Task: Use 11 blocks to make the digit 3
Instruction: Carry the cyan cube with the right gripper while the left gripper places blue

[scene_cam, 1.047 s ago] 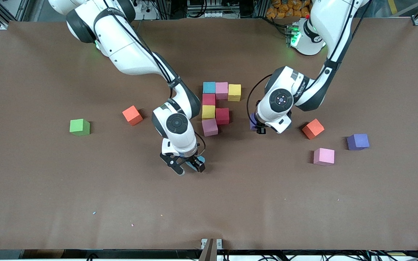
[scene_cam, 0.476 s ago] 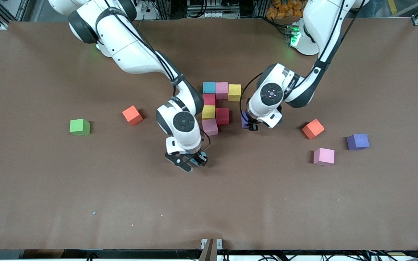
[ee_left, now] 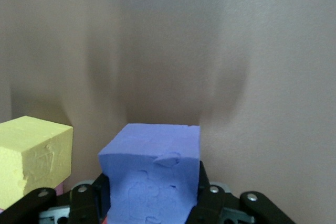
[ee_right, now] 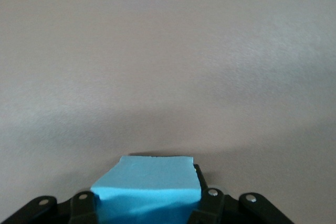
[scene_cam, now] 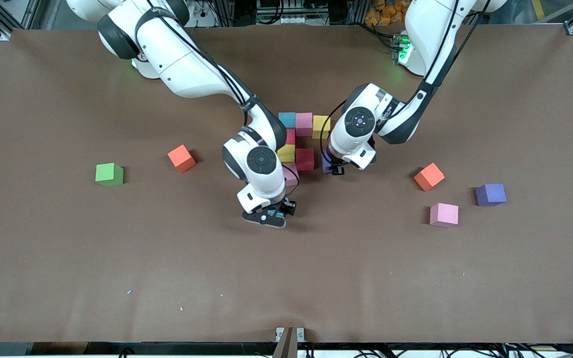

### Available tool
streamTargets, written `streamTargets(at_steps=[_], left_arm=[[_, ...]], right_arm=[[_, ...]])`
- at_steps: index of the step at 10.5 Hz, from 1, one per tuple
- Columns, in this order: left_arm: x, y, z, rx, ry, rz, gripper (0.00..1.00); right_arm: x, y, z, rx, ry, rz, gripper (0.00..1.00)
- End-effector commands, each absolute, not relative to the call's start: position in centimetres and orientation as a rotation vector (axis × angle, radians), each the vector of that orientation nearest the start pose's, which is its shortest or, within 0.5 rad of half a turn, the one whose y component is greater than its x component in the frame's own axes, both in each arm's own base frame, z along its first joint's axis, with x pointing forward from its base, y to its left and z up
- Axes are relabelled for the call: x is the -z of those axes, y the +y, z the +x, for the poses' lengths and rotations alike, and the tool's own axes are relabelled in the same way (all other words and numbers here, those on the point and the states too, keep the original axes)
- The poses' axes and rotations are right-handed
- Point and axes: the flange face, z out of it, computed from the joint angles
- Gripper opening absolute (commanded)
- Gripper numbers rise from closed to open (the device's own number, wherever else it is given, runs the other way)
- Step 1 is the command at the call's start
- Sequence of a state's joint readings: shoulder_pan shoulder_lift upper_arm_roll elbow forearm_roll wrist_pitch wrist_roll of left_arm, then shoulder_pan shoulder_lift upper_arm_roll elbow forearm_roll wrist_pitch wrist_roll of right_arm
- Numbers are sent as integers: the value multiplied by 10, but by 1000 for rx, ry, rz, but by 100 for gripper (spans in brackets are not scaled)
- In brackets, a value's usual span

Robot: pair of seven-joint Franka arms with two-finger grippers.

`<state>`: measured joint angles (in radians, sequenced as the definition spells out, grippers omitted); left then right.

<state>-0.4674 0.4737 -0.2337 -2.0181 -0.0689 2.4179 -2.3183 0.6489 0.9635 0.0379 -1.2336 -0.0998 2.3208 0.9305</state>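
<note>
- The right gripper (scene_cam: 270,217) is nearest to the front camera. It is closed on a cyan block (ee_right: 147,186) and holds it over bare table, just nearer than the figure.
- A loose pink block (scene_cam: 443,214) and a purple block (scene_cam: 490,194) lie toward the left arm's end; an orange block (scene_cam: 429,176) sits a little farther, turned at an angle.
- Toward the right arm's end lie a green cube (scene_cam: 109,174) and a second orange block (scene_cam: 181,158), also turned.
- The left gripper (scene_cam: 334,166) clamps a purple cube (ee_left: 152,176) just beside the red block (scene_cam: 305,158) of the figure's middle bar.
- The unfinished digit 3 (scene_cam: 298,144) lies at mid-table. Its long axis, a column of cyan, red, yellow and pink, runs from far to near; the short bars point toward the left arm's end.
- The farthest bar is cyan, pink and a yellow block (scene_cam: 321,125), all touching.
</note>
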Motion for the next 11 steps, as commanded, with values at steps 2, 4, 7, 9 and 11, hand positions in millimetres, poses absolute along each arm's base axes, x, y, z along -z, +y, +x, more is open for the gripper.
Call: streamTargets(at_steps=[2, 4, 7, 9, 11], left_arm=[[-206, -395, 454, 256, 2386, 2093, 16], [-204, -401, 452, 254, 2371, 2109, 16], [-201, -407, 453, 230, 2341, 2143, 16], [-200, -408, 452, 231, 2341, 2147, 17], [-201, -409, 452, 200, 2312, 2176, 18]], right_arm=[[-197, 490, 600, 210, 187, -3064, 0], [-193, 497, 596, 234, 148, -3048, 0], [-189, 513, 583, 246, -15, -3046, 0], [-182, 523, 573, 239, -79, -3049, 0], [-178, 527, 566, 226, -95, -3055, 0]])
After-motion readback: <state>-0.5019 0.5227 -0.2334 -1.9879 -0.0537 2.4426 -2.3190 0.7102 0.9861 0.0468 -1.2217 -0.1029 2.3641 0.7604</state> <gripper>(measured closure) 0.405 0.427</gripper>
